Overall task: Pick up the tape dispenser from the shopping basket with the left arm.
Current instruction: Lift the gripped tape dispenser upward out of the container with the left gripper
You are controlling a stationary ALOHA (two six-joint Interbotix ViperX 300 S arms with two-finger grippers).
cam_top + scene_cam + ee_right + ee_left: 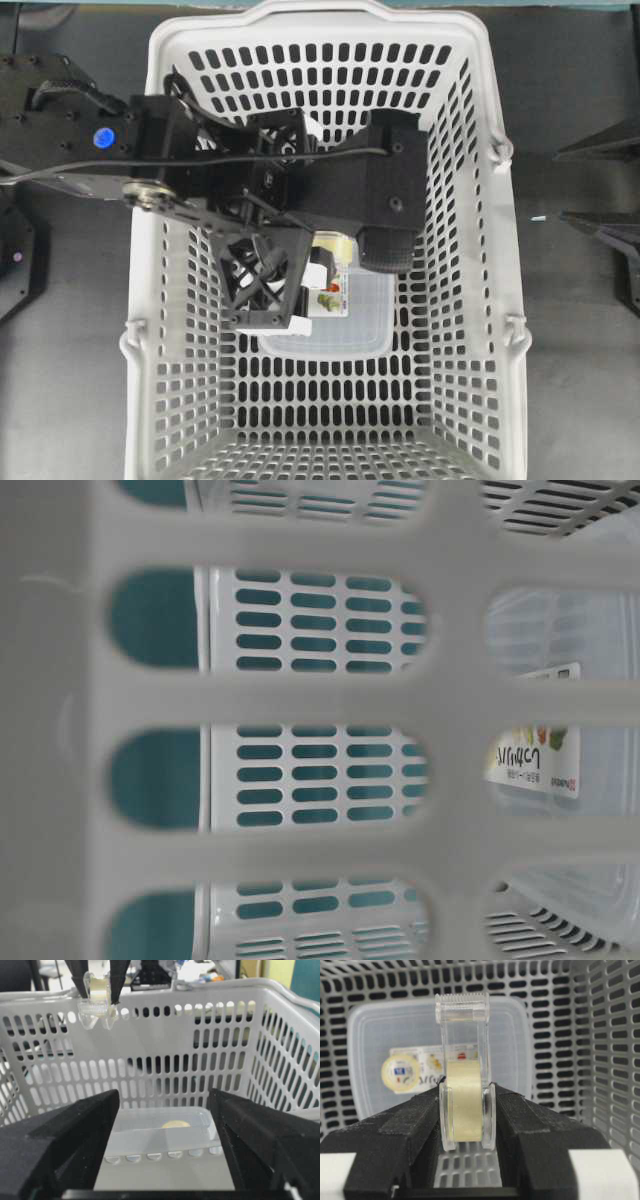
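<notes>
The tape dispenser [465,1090] is clear plastic with a pale yellowish roll and a toothed cutter at its top. My left gripper [466,1110] is shut on it, the black pads squeezing the roll's two sides. From overhead, the left gripper [335,262] hangs inside the shopping basket [480,300] with the dispenser [337,250] between its fingers. The right wrist view shows the dispenser [97,1002] held high, near the basket's rim and clear of the floor. My right gripper [164,1145] is open and empty.
A translucent rounded-rectangle tray [360,325] with a printed label and a round yellow sticker lies on the basket floor under the dispenser. It also shows in the left wrist view [395,1035] and the table-level view [560,660]. Slotted walls surround the gripper.
</notes>
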